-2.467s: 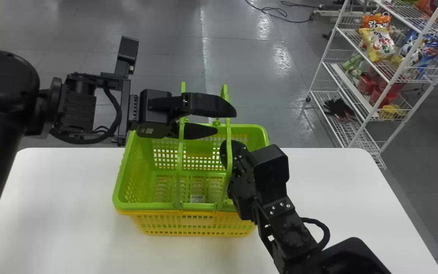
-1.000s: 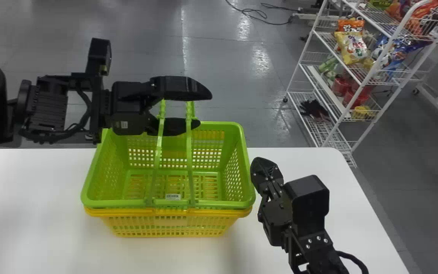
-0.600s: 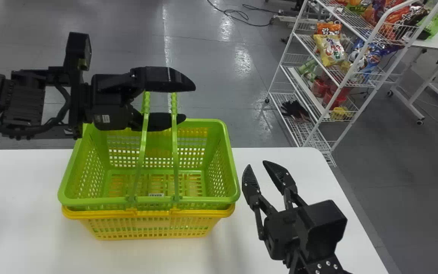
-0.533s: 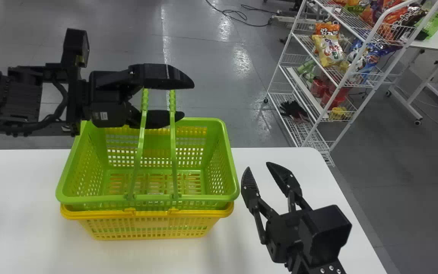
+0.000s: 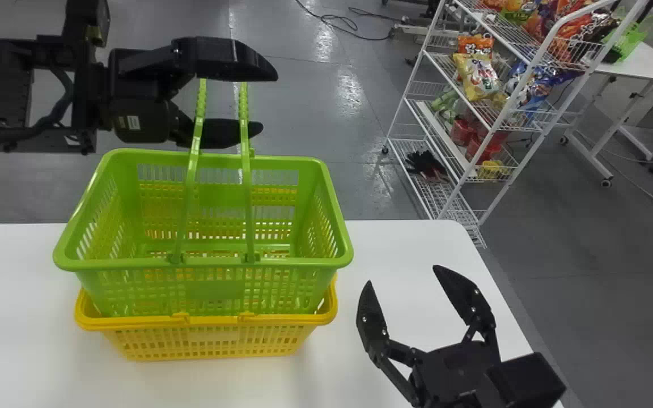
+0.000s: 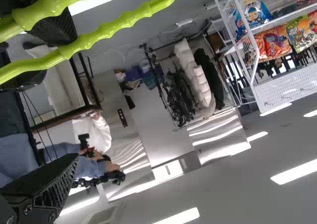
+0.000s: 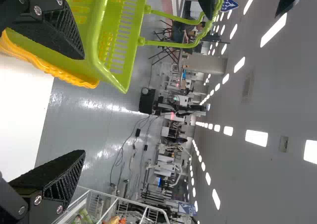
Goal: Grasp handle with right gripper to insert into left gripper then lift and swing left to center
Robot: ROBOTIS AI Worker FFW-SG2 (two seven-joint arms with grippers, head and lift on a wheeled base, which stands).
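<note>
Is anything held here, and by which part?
The green basket, by its two handles, at the left gripper, fingers apart; the right gripper holds nothing.

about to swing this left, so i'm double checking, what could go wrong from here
The left tool is open with the green basket handles running between its fingers, so they could slide off the tips or let the load sway.

The bottom of the green shopping basket sits inside the rim of the yellow shopping basket; swinging before it is clear might catch and drag the yellow one.
</note>
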